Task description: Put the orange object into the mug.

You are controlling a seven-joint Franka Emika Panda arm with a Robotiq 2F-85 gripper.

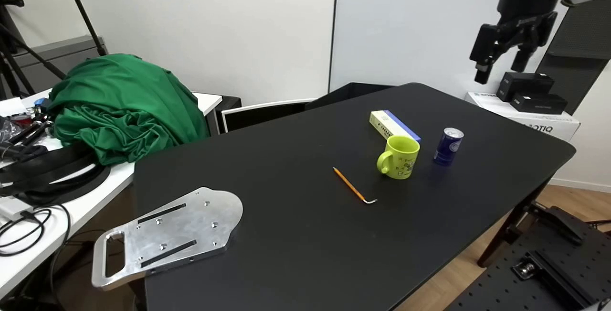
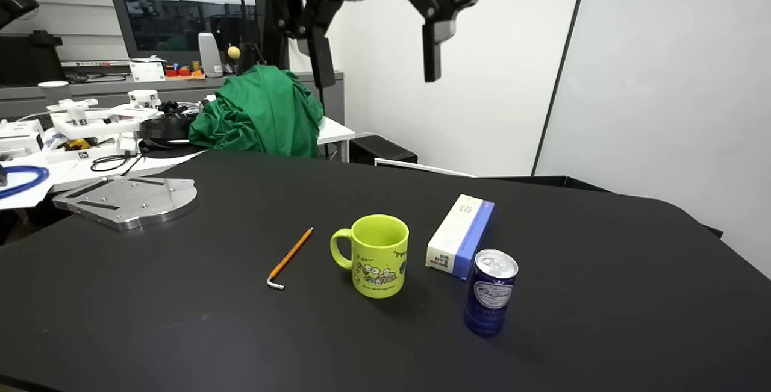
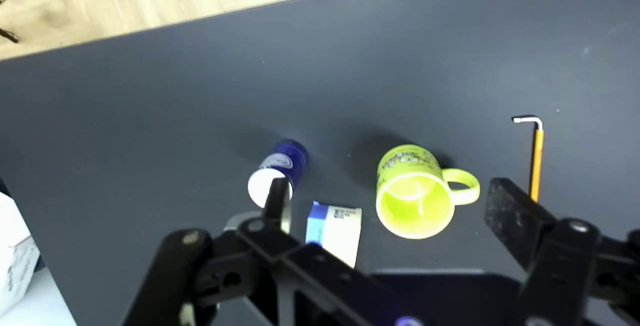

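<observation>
The orange object is a thin straight orange stick with a bent silver metal end. It lies flat on the black table beside the mug's handle side in both exterior views (image 1: 350, 185) (image 2: 290, 255). In the wrist view it (image 3: 537, 160) is at the right, its lower end hidden behind a finger. The lime-green mug (image 1: 400, 158) stands upright, handle toward the stick, and also shows in the exterior view (image 2: 378, 265) and wrist view (image 3: 415, 201). Its visible inside looks empty. My gripper (image 1: 501, 68) (image 2: 379, 79) (image 3: 389, 186) is open and empty, high above the table.
A dark blue can (image 1: 445, 148) (image 2: 491, 295) stands beside the mug. A white-and-blue box (image 1: 394, 124) (image 2: 461, 235) lies behind them. A silver metal plate (image 1: 181, 230) (image 2: 132, 196) lies at the table's far end. A green cloth (image 1: 124, 105) is piled on a white side table.
</observation>
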